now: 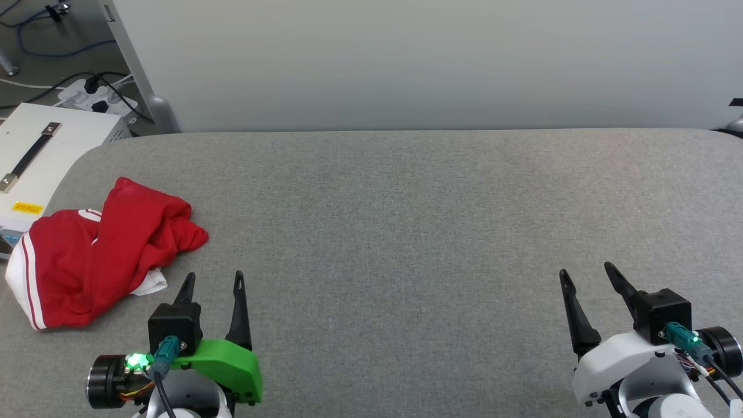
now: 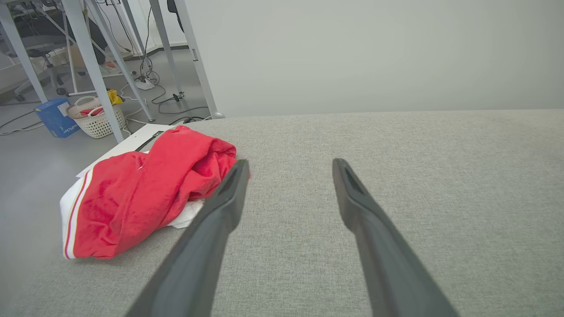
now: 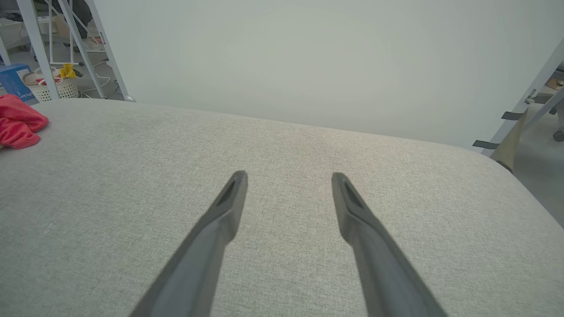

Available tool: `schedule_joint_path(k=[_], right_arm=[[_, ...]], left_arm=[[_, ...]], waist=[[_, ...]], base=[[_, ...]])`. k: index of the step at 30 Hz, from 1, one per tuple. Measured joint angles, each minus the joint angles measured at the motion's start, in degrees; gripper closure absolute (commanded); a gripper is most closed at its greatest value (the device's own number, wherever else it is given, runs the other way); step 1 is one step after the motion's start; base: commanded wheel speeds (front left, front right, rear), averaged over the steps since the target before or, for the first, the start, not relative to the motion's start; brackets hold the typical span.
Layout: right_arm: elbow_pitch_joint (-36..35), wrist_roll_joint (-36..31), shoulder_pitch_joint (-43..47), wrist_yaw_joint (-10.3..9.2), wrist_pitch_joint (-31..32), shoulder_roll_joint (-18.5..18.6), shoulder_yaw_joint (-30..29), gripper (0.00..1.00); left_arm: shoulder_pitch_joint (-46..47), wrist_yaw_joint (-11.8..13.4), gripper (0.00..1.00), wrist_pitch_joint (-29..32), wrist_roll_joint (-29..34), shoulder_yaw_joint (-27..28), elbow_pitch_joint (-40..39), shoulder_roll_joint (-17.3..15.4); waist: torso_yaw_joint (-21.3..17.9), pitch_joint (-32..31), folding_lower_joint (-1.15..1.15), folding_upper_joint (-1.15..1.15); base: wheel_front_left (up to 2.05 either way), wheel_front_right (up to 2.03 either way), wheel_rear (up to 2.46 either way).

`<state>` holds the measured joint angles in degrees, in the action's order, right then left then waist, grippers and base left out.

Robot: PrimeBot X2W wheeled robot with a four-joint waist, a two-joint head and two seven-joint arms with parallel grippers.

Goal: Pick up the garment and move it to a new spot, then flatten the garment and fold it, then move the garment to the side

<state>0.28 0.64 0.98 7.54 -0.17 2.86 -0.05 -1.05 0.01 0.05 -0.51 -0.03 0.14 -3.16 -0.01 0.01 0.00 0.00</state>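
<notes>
Both jaws spread wide, empty, tips over bare counter (image 1: 406, 232). Garment (image 1: 110, 255) lies crumpled just ahead-left of the left jaws at the counter's edge, well apart from the right jaws. Left arm nearer; likely a short forward-left reach.

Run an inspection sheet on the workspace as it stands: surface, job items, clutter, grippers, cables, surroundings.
Surface: grey fabric tabletop with rounded corners.
Job's things: red garment with white striped trim, crumpled in a heap at the left edge; not flattened or folded.
Clutter: nothing seen on the tabletop apart from the garment.
Grippers: left gripper open, just right of the garment and apart from it; right gripper open at the far right, holding nothing.
Cables: blue cable and black leads on the floor at far left, by a white power strip.
Surroundings: grey partition behind; white case with black strap beside the left edge; white basket and blue box on the floor.
</notes>
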Motion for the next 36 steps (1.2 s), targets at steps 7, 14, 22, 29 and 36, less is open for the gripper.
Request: schedule_joint_path(k=[7, 14, 22, 29, 36], right_arm=[[0.0, 0.5, 0.0, 0.00, -0.5, 0.0, -0.4, 0.00], [-0.2, 1.7, 0.0, 0.00, -1.2, 0.0, -0.9, 0.00], [-0.8, 3.7, 0.0, 0.00, -2.4, 0.0, -1.2, 0.00], [-1.1, 5.3, 0.1, 0.00, -3.4, 0.0, -1.3, 0.00], [-1.3, 6.2, 0.2, 0.00, -4.1, 0.0, -1.3, 0.00]], left_arm=[[0.0, 0.3, 0.00, -0.6, -0.1, -0.1, 0.0, 0.0], [0.0, 0.7, 0.00, -1.3, -0.6, -0.2, -0.1, 0.0], [0.0, 0.8, 0.00, -2.5, -1.1, -0.7, -0.1, 0.0], [0.0, 1.1, 0.00, -3.5, -1.6, -1.0, -0.1, 0.0], [0.0, 1.1, 0.00, -4.2, -2.0, -1.2, -0.1, 0.0]], waist=[[0.0, 0.1, 0.00, 0.00], [0.0, 0.2, 0.00, 0.00], [0.0, 0.2, 0.00, 0.00], [0.1, 0.2, 0.00, 0.00], [0.1, 0.3, 0.00, 0.00]], base=[[0.00, 0.00, 0.00], [0.00, 0.00, 0.00], [0.00, 0.00, 0.00], [0.00, 0.00, 0.00], [0.00, 0.00, 0.00]])
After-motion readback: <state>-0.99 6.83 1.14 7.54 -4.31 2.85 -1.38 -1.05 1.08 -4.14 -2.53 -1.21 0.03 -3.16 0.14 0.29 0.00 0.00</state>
